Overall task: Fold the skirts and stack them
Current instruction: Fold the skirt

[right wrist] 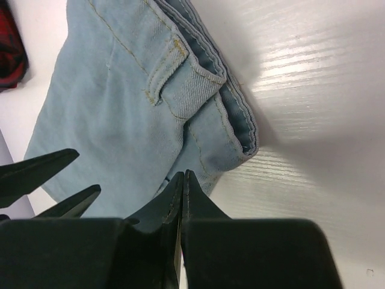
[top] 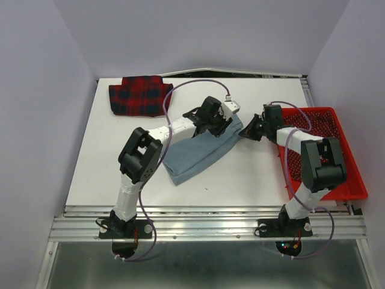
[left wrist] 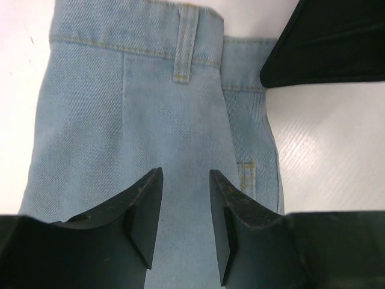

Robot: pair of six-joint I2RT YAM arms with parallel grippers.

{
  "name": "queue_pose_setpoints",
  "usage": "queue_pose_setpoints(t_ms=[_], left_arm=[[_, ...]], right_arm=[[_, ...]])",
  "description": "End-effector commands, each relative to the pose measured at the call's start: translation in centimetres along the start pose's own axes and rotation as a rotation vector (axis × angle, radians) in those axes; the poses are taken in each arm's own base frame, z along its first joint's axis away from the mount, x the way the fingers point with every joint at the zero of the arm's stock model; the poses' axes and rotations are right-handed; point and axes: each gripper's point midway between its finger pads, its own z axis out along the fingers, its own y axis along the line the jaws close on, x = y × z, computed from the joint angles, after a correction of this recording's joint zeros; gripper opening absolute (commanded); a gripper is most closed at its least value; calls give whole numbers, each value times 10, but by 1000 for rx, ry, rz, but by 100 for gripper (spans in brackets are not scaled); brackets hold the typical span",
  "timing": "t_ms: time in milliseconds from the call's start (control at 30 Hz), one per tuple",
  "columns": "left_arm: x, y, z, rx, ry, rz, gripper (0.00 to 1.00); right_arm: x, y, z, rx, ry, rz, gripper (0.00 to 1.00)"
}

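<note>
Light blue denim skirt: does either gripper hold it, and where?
Left gripper is open over the light blue denim skirt, gripping nothing. Right gripper is shut at its side edge; a pinch cannot be confirmed.

Plaid skirt (top: 139, 95): I see it lying flat at the far left corner of the counter (top: 108, 162).
Denim skirt (top: 198, 153): mid-counter, well apart from the plaid one.
Left end effector (top: 212, 120): over the denim skirt's far end.
Right end effector (top: 249, 129): at that skirt's far right corner; I cannot make out its jaws.
Red basket (top: 343, 195): on the counter's right side, beneath the right arm.
</note>
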Motion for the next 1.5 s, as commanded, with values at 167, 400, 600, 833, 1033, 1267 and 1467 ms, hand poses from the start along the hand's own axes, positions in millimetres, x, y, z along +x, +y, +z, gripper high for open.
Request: queue_pose_setpoints(t_ms=[167, 400, 600, 833, 1033, 1267, 1467], left_arm=[[-52, -18, 18, 55, -125, 26, 48], [-39, -32, 34, 72, -84, 43, 50], [-24, -34, 43, 36, -39, 52, 50], [-2, -15, 55, -87, 39, 52, 42], [0, -12, 51, -97, 41, 41, 25], [-25, -28, 27, -6, -27, 55, 0], [-44, -43, 0, 69, -68, 47, 0]], right_arm=[[-25, 3, 11, 13, -82, -46, 1], [-11, -24, 34, 73, -31, -21, 1], [-6, -36, 38, 117, -20, -16, 1], [-7, -37, 38, 124, -19, -27, 1], [-5, -47, 34, 176, -13, -33, 1], [-4, -47, 34, 176, -13, -36, 1], [-5, -46, 33, 171, -19, -31, 1]])
